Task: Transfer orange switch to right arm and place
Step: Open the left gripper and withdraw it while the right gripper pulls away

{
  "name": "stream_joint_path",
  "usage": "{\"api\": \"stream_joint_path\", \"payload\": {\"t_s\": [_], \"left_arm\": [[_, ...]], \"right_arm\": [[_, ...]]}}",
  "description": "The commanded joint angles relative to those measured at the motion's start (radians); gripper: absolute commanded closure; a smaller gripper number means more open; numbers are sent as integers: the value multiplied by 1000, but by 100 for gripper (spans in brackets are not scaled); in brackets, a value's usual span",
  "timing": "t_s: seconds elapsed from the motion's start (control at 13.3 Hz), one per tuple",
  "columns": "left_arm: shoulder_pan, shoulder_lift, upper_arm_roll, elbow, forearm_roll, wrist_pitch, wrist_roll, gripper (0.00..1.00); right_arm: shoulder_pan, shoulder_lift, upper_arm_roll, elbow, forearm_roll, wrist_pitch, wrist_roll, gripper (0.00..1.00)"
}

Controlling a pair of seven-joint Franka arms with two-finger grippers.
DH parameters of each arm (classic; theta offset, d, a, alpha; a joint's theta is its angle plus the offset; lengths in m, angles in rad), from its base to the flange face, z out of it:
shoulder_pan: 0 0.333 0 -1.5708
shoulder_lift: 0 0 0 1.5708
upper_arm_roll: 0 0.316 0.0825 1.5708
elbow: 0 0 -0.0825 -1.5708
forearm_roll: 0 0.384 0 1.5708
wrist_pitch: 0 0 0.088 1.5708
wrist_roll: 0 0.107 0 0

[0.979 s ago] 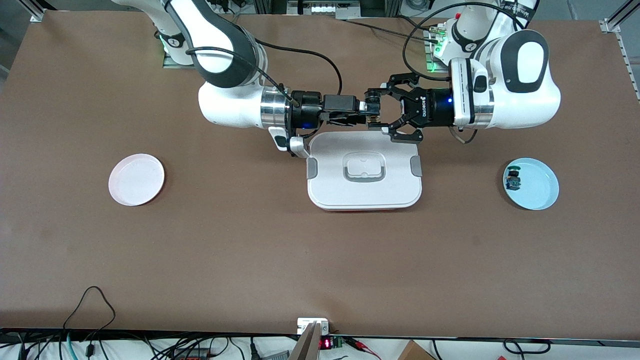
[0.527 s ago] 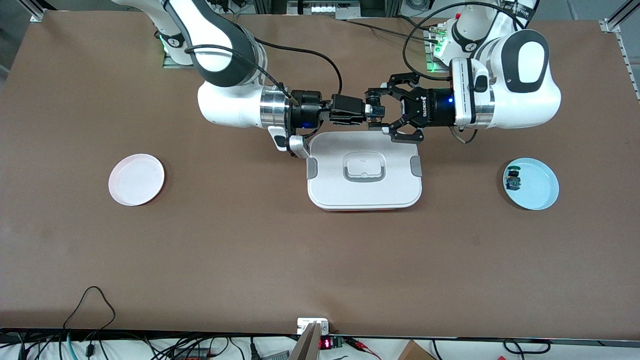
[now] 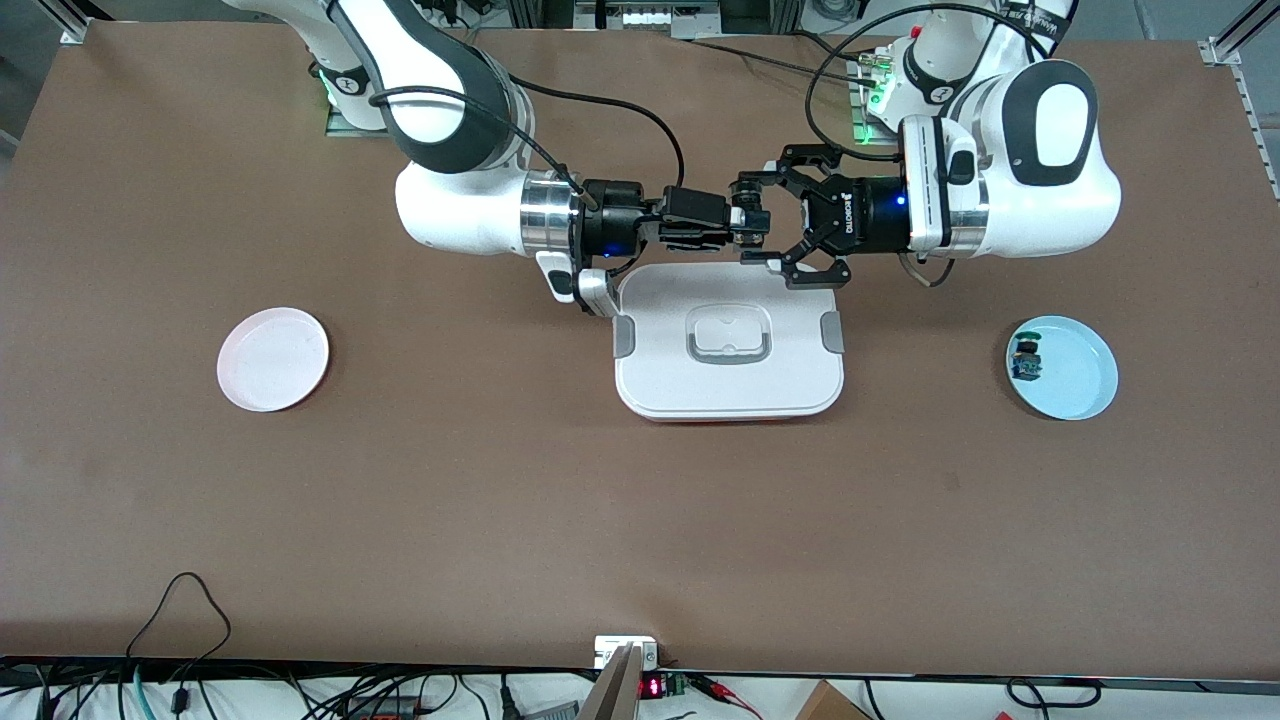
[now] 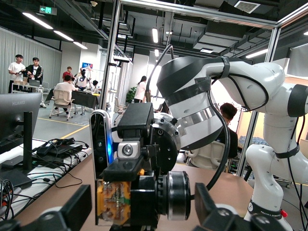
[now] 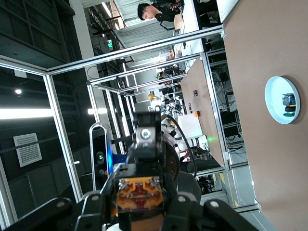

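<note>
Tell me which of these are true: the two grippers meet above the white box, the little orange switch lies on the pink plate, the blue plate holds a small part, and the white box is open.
1. The left gripper and right gripper meet above the white box. True.
2. The orange switch lies on the pink plate. False: the right gripper holds it in the air, and the left gripper's fingers stand spread.
3. The blue plate holds a small part. True.
4. The white box is open. False: its lid is on.
</note>
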Motion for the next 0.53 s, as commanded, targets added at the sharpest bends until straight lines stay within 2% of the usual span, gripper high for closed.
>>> {"api": "stream_joint_path", "payload": {"t_s": [0.0, 0.15, 0.3, 0.38, 0.45], "left_arm": [[64, 16, -1, -5, -17, -23, 76, 0], [167, 98, -1, 4, -9, -150, 219, 0], [264, 196, 5, 6, 10, -289, 272, 0], [317, 215, 7, 27, 100, -323, 271, 0], [386, 247, 7, 93, 213, -343, 272, 0]], "right_arm": [[-4, -9, 6, 2, 2, 4, -13, 98], [-13, -10, 6, -8, 2, -25, -14, 98], [-33, -12, 4, -19, -21, -53, -14, 98], [-54, -16, 3, -22, -64, -85, -14, 98], [-80, -19, 3, -31, -120, -128, -11, 98]]}}
